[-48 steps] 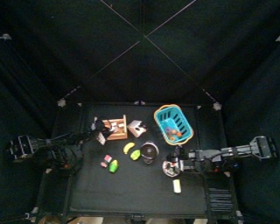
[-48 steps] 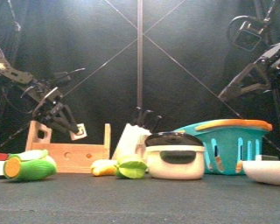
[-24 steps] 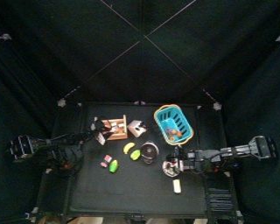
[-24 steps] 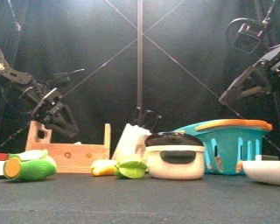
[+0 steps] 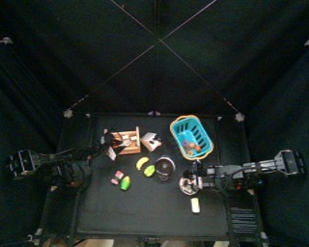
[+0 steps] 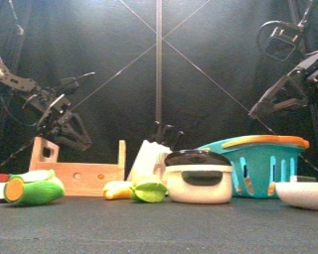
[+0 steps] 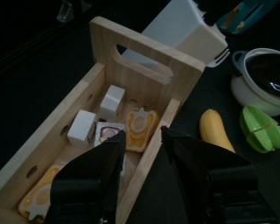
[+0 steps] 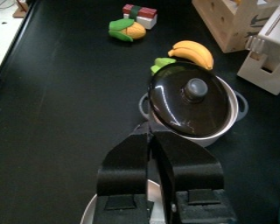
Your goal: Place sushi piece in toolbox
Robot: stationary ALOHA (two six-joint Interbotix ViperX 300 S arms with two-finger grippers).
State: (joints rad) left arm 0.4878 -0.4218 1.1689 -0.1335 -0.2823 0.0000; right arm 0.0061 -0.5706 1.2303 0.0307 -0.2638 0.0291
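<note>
Left claw stands wide open and empty now, its black jaws parted above the toolbox, and over the last second it has drawn back a touch toward the table's left edge. That reads as a release: the sushi piece, a small white block with a dark wrap and a red centre, lies inside the box beside other little white blocks and a tan slab. So the placing looks done.

Nearest the front: a green-and-yellow corn cob, a banana, a glossy rice cooker with a black domed lid. Behind, the toolbox is pale, smooth wood with low walls and a cut-out handle. Further right, the cyan lattice basket.

Right claw rests, jaws pinched together, above the white plate.
</note>
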